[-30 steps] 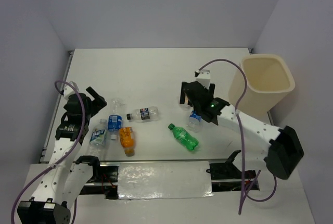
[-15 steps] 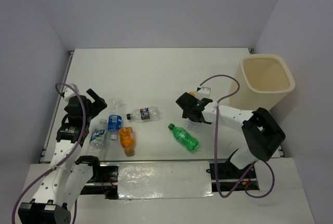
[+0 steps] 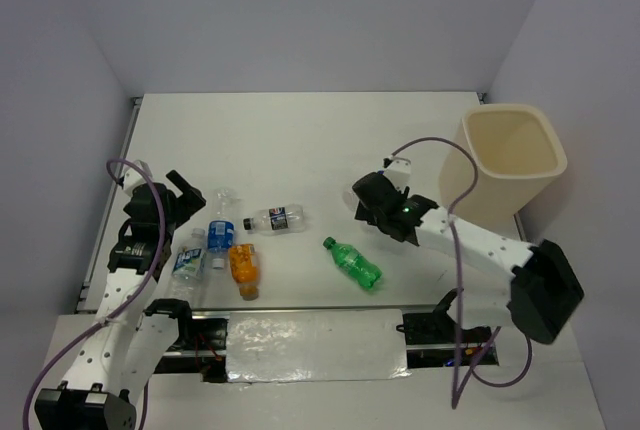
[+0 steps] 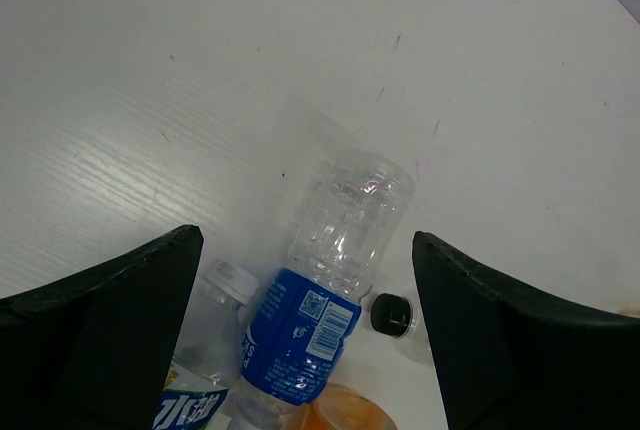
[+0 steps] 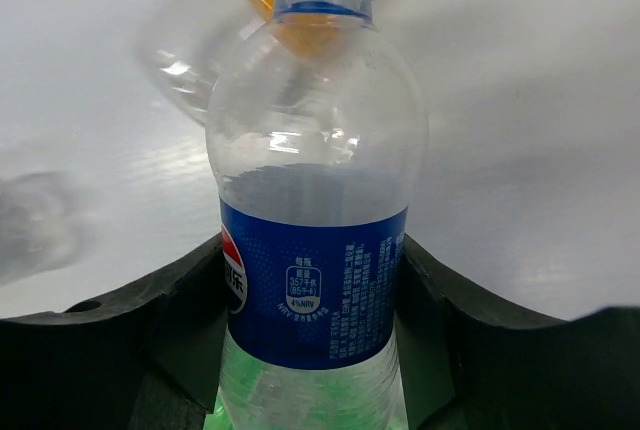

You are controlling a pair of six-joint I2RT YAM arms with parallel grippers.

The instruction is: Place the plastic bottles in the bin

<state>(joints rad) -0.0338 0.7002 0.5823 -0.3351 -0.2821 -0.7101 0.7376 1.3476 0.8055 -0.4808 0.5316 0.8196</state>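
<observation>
One clear plastic bottle with a blue label and blue cap [image 5: 312, 250] is clamped at its label between the jaws of the right gripper [image 3: 385, 212], just right of centre in the overhead frame. It is near the tall cream plastic bin [image 3: 490, 200] at upper right but not yet over it. The left gripper [image 3: 180, 197] hangs wide open and empty above the other bottles [image 3: 220, 240] at lower left. The thin, smooth bottle wall may buckle or slide in the pinch, so the bottle could drop short of the rim. A low swing could knock the bin over.
</observation>
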